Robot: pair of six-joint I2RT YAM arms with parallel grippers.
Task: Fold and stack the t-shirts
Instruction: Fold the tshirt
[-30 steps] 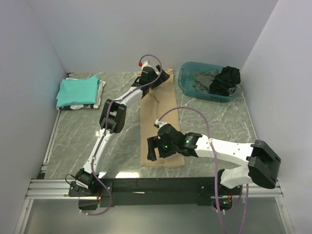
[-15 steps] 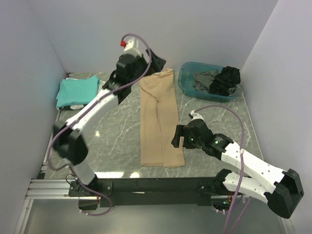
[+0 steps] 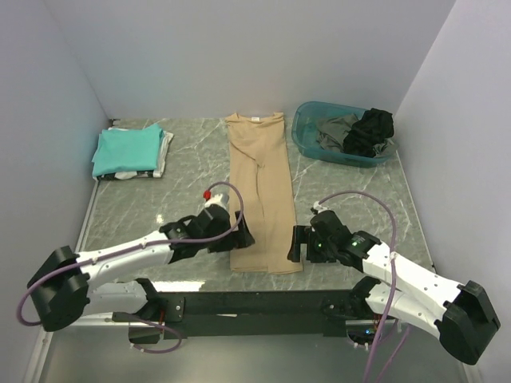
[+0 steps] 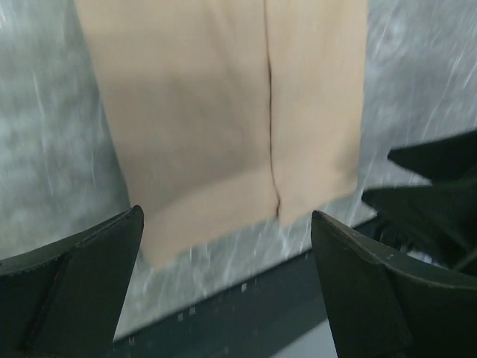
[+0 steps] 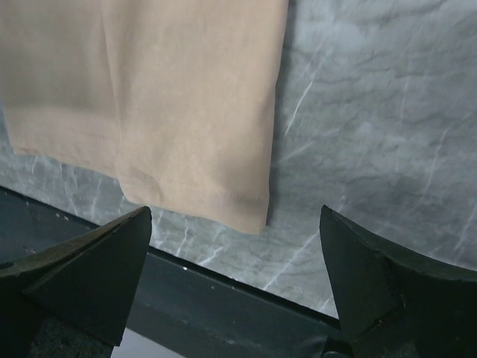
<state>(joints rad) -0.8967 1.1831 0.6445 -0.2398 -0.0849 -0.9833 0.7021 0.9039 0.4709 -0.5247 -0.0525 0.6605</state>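
Tan cloth is lying in the middle of the desk (image 3: 160, 199): the tan shirt (image 3: 259, 199) is folded into a long narrow strip that is stretching from the far edge, where its collar is showing, down to the near edge. The left fingers (image 3: 242, 237) are hovering at the left side of the strip's near end, spread wide and gripping nothing; the left wrist view is showing the tan shirt (image 4: 216, 112) with its lengthwise fold line and its hem between them, blurred. The right fingers (image 3: 297, 245) are hanging just beside the strip's near right corner, also spread and holding nothing, and the right wrist view is showing the stitched hem of the tan shirt (image 5: 149, 97) lying flat on the marbled top. Near the far left corner the teal shirt (image 3: 126, 148) is resting folded on top of the white shirt (image 3: 165, 150). Near the far right corner a blue tub (image 3: 307, 140) is holding the dark grey garment (image 3: 335, 132) and the black garment (image 3: 371, 128), both crumpled.
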